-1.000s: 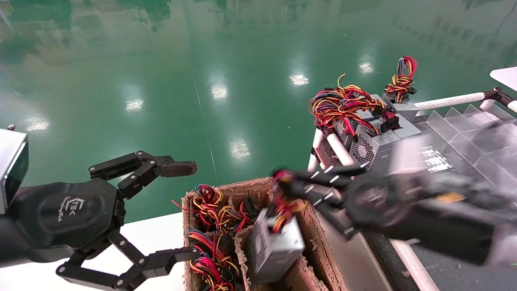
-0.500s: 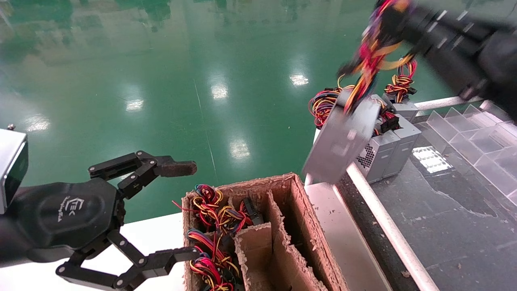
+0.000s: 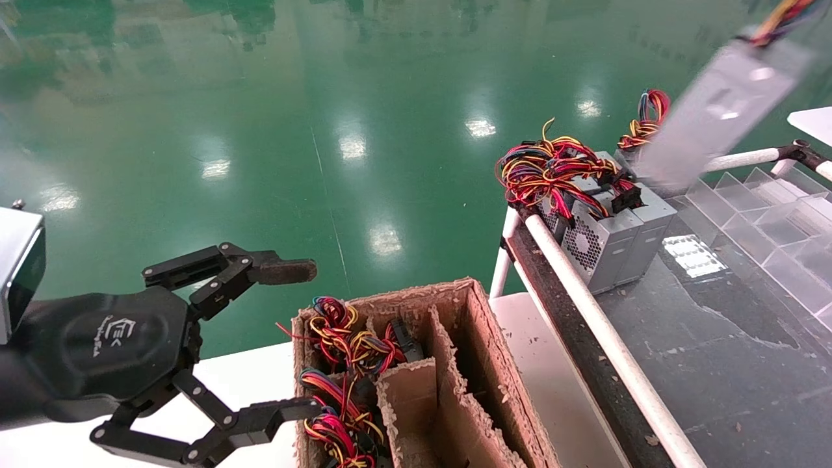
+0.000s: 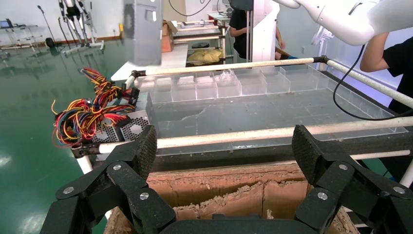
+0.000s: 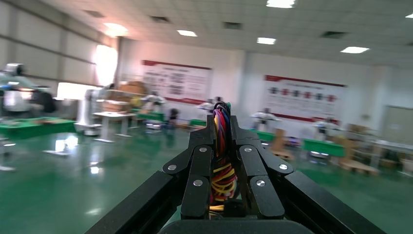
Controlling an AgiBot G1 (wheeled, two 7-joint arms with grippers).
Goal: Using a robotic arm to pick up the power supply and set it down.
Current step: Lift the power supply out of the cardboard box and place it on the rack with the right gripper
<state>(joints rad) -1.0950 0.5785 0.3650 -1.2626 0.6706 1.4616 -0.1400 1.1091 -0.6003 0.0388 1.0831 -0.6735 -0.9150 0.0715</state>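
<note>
Your right gripper is clamping the wire bundle, and the power supply is now hanging higher and farther right than before, above the bench's far edge. Your left gripper is staying wide open beside the cardboard box.

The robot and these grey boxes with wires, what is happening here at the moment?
The right gripper is shut on the wire bundle of a power supply, which hangs high in the air above the power supplies standing at the corner of the grey table. The cardboard box beside that table has empty compartments. The left gripper is open and idle beside the box.
</note>
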